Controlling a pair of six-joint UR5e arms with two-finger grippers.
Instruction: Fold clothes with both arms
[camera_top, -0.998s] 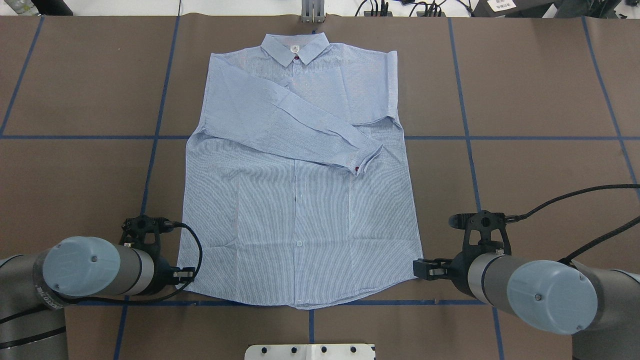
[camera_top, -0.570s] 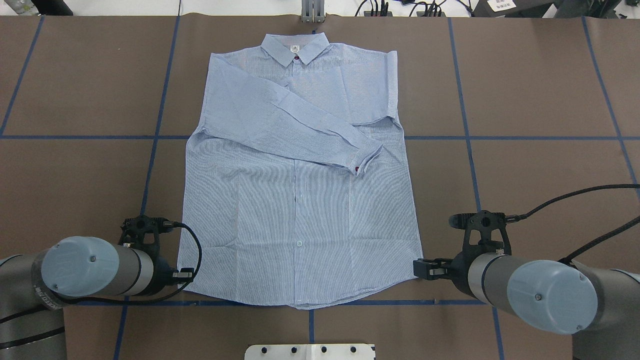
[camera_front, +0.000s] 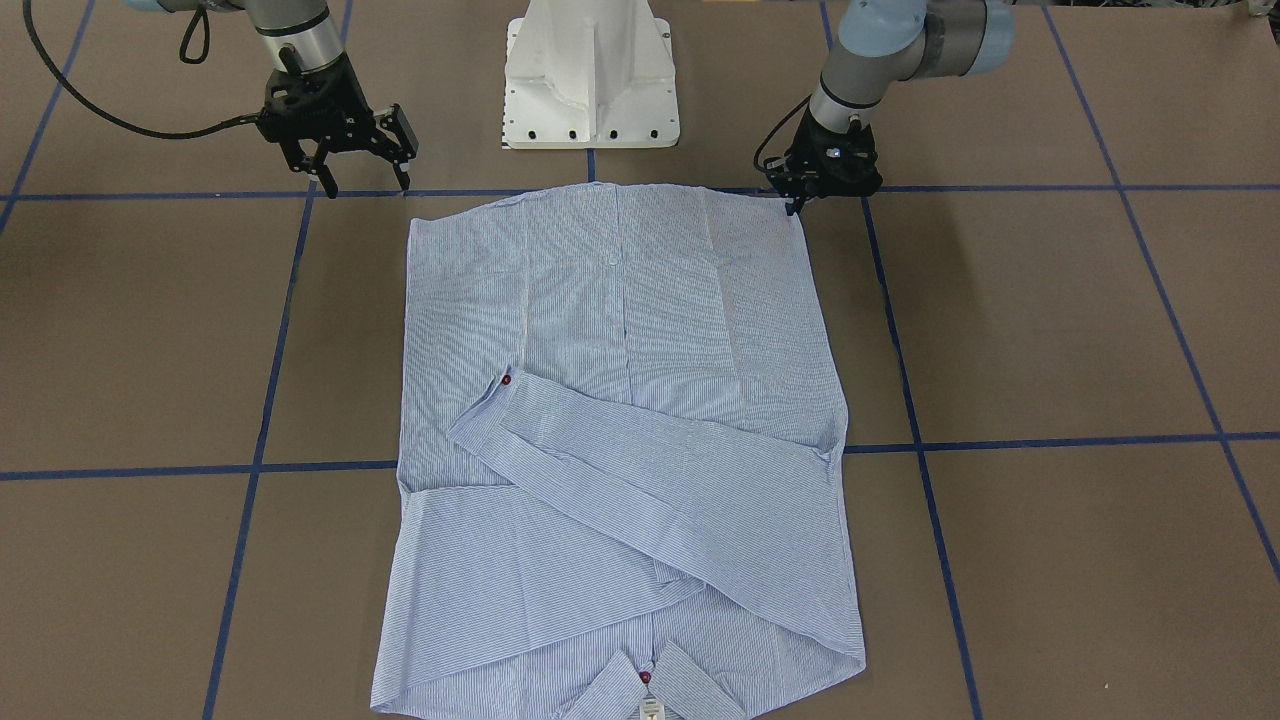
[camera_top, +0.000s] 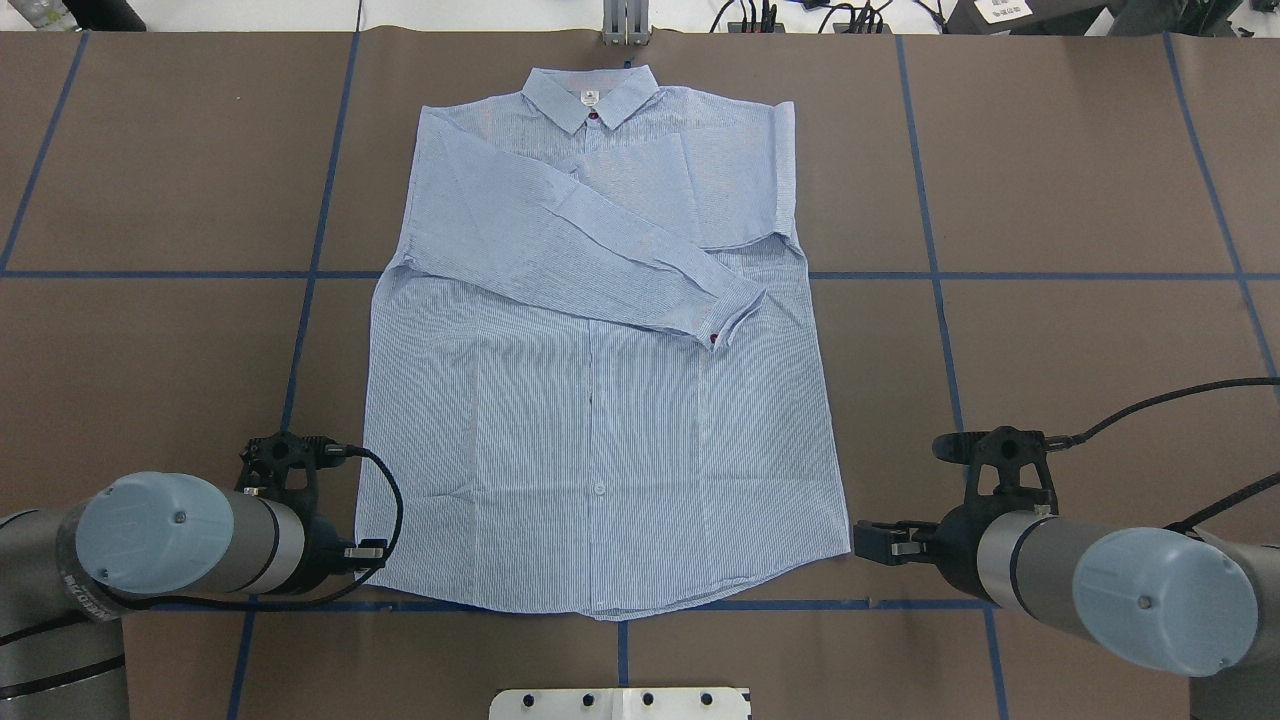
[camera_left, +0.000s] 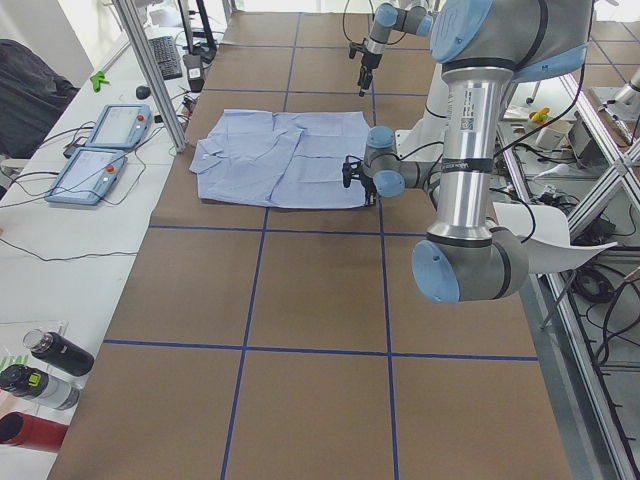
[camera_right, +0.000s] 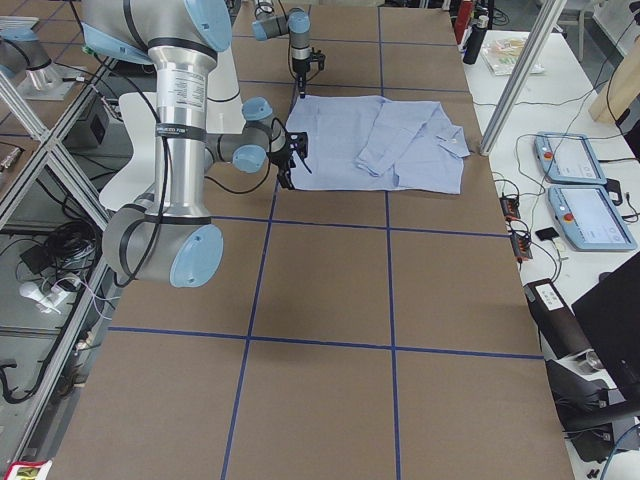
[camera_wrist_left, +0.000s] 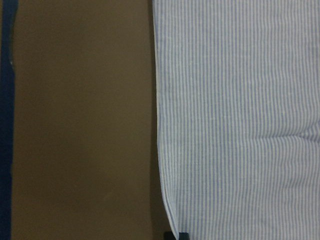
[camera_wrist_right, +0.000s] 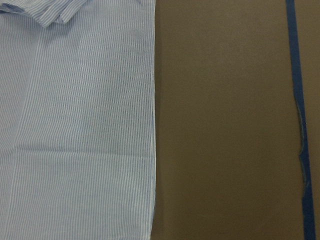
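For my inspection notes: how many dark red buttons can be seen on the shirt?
2. One is the cuff button on the folded sleeve; the other is the collar button. More may lie hidden under fabric.

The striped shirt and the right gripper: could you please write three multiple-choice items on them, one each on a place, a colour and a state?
1. Relative to the white pedestal base, where does the shirt have its collar?
A) at the near end
B) at the far end
C) tucked under the hem
2. What colour is the cuff button?
A) white
B) black
C) dark red
3. How is the right gripper?
A) open and empty
B) shut on a sleeve
C) shut on the collar

1 B: the hem faces the base.
2 C: it shows dark red on the folded sleeve.
3 A: its jaws stand apart in the front-facing view.
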